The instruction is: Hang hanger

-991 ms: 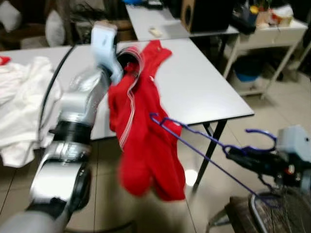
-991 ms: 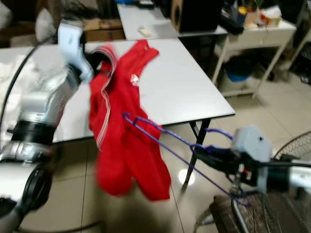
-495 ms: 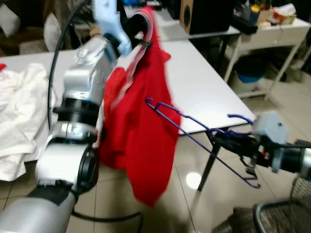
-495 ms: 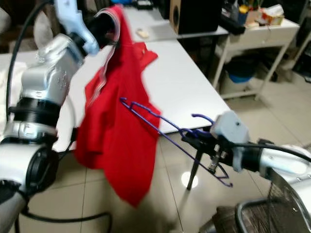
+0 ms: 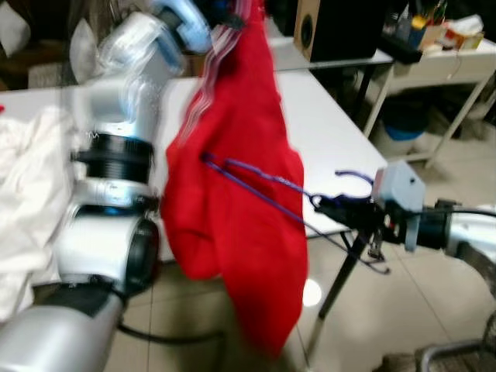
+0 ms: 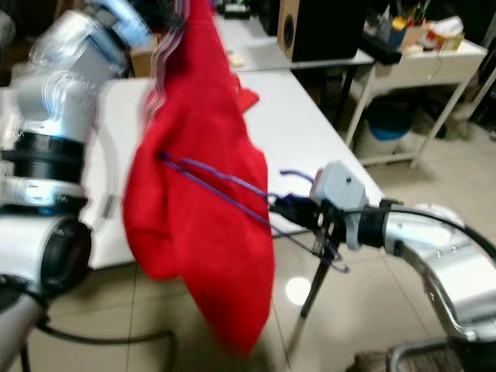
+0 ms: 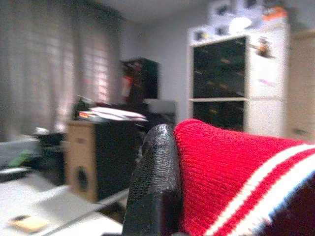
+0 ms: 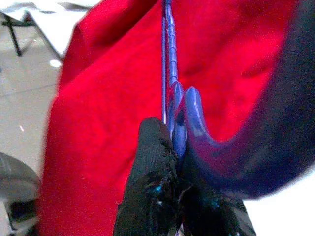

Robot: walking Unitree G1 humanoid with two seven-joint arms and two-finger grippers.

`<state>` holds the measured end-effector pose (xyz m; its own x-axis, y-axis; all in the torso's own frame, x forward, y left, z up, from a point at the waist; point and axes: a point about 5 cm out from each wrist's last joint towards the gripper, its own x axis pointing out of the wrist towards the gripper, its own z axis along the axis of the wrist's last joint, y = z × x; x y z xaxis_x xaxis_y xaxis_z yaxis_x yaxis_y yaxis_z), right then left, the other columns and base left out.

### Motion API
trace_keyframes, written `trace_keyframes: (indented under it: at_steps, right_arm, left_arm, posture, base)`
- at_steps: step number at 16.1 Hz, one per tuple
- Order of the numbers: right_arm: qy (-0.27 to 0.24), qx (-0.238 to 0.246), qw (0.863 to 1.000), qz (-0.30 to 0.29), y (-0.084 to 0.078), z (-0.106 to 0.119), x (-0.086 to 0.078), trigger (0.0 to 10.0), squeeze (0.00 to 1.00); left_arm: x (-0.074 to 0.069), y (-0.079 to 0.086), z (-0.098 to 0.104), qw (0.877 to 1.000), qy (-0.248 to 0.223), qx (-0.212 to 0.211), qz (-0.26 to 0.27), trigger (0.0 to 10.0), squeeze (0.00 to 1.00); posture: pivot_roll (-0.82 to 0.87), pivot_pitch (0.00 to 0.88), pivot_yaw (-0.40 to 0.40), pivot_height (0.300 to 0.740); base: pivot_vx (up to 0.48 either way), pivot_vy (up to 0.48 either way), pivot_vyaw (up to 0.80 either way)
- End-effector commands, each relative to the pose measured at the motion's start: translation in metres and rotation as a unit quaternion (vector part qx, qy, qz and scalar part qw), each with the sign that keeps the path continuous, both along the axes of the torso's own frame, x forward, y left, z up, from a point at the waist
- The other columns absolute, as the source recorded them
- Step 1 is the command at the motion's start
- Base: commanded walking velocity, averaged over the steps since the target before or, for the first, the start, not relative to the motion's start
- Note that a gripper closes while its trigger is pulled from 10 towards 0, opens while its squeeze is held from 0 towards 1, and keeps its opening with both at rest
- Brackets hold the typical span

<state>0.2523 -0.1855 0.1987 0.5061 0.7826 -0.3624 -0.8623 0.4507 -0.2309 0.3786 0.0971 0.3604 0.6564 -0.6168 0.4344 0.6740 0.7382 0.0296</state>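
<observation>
A red knit garment (image 5: 240, 194) with white-striped trim hangs from my raised left gripper (image 5: 232, 12), which is shut on its collar; one black finger (image 7: 155, 187) presses against the red knit (image 7: 221, 172). My right gripper (image 5: 329, 208) is shut on the neck of a purple wire hanger (image 5: 263, 186), just below its hook (image 5: 355, 177). The hanger's far end reaches the front of the hanging garment. In the right wrist view the fingers (image 8: 157, 196) pinch the purple wire (image 8: 170, 73) with red cloth behind.
A white table (image 5: 325, 132) stands behind the garment, with white cloth (image 5: 23, 201) piled at its left end. A black speaker (image 5: 333, 31) and a cluttered white side table (image 5: 442, 62) stand further back. Tiled floor (image 5: 434, 287) lies to the right.
My left arm has lifted the red garment higher, off the table. My right gripper has brought the hanger leftward, so its end now meets the garment.
</observation>
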Motion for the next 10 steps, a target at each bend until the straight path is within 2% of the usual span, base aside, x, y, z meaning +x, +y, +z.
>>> trace_keyframes:
  at_steps: [1,2,5,7,8,10]
  right_arm:
    - [-0.013,-0.007,1.0,0.018,0.005,0.004,0.005,10.0,0.0]
    - [-0.02,-0.017,0.999,0.029,0.005,0.007,0.015,10.0,0.0]
    - [-0.036,-0.024,0.998,0.035,0.004,0.012,0.032,10.0,0.0]
    - [-0.057,-0.043,0.997,0.033,0.002,0.017,0.05,10.0,0.0]
    - [-0.074,-0.056,0.995,0.028,0.0,0.023,0.062,10.0,0.0]
    - [-0.122,-0.079,0.989,-0.005,-0.003,0.05,0.099,10.0,0.0]
  left_arm:
    - [-0.011,0.005,0.029,0.999,-0.05,-0.011,-0.005,10.0,0.0]
    - [-0.017,0.002,0.039,0.998,-0.058,-0.014,-0.019,10.0,0.0]
    - [-0.028,-0.004,0.05,0.996,-0.077,-0.011,-0.052,10.0,0.0]
    - [-0.037,-0.009,0.057,0.993,-0.092,-0.002,-0.075,10.0,0.0]
    - [-0.043,-0.011,0.062,0.991,-0.103,0.0,-0.088,10.0,0.0]
    - [-0.058,-0.017,0.073,0.982,-0.134,-0.004,-0.132,10.0,0.0]
  posture:
    - [-0.12,0.0,0.005,0.74]
    - [-0.11,0.0,0.0,0.74]
    - [-0.1,0.0,-0.006,0.74]
    - [-0.1,0.0,-0.01,0.74]
    - [-0.09,0.0,-0.014,0.74]
    - [-0.08,0.0,-0.018,0.74]
  base:
    - [0.39,0.0,0.0]
    - [0.382,0.0,0.0]
    - [0.0,0.0,0.0]
    - [0.0,0.0,0.0]
    - [0.0,0.0,0.0]
    - [0.0,0.0,0.0]
